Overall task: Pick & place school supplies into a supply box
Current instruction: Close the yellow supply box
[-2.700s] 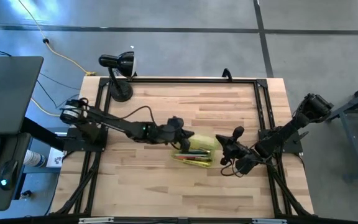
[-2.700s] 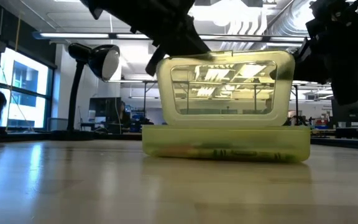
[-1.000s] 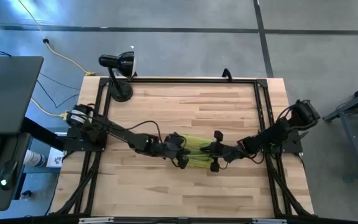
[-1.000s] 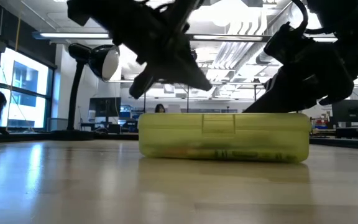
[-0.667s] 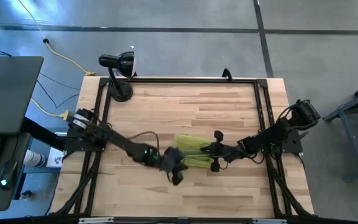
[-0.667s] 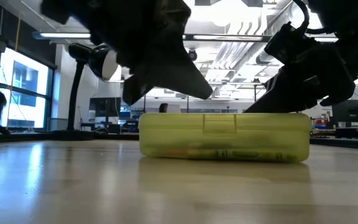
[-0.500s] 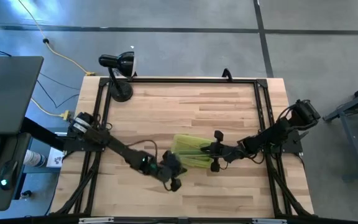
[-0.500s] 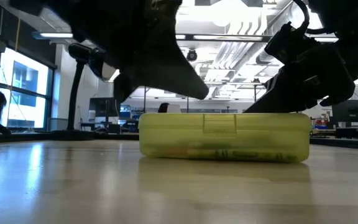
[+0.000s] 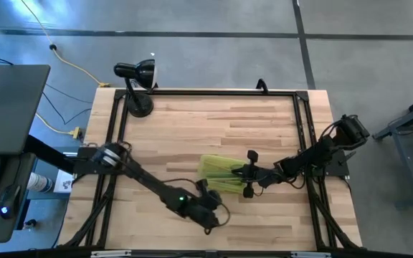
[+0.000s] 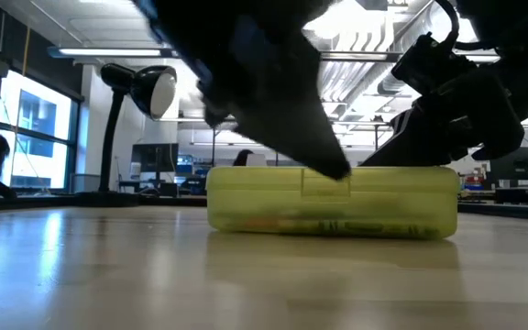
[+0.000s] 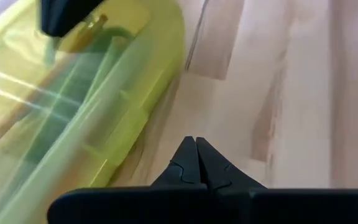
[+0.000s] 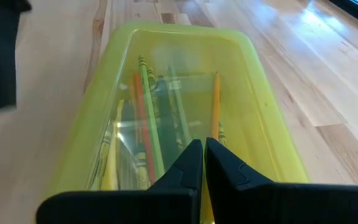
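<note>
Translucent yellow-green supply box (image 9: pixel 221 174), lid closed, shows thin pencils (image 12: pixel 146 134); right gripper (image 12: pixel 202 152) pressed together above it.

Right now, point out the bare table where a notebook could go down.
The widest bare wood lies between the desk lamp and the closed supply box, running across to the table's far right corner. The near left strip is partly crossed by the left arm. It is crowded around the box: right gripper on its end, left gripper just in front.
</note>
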Action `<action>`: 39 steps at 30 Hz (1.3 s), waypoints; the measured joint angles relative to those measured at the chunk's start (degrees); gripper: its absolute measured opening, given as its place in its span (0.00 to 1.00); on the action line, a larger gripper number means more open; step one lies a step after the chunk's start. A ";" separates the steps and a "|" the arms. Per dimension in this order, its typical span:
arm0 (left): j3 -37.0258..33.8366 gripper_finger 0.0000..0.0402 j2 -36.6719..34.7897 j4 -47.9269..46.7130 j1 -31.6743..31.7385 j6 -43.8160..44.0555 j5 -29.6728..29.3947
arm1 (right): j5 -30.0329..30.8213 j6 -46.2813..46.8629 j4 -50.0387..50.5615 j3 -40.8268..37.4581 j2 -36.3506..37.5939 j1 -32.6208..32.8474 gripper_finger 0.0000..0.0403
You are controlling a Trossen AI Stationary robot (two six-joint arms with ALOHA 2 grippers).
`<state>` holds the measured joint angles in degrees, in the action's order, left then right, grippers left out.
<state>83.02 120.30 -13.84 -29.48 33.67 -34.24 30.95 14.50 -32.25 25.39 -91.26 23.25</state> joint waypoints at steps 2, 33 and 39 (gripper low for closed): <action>3.81 0.02 2.40 -4.03 0.74 -0.02 -0.16 | -0.38 -0.02 -0.30 -0.03 -0.01 0.00 0.00; 7.48 0.02 4.40 -13.38 6.37 1.88 1.79 | -3.48 -0.04 -1.46 -0.04 -0.02 -0.09 0.00; 7.48 0.03 4.40 -13.38 8.04 0.73 2.52 | -4.27 0.60 -1.44 0.03 -0.02 -0.09 0.00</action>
<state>90.50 124.70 -27.22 -21.44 34.40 -31.72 26.68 15.10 -33.69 25.42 -91.29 23.16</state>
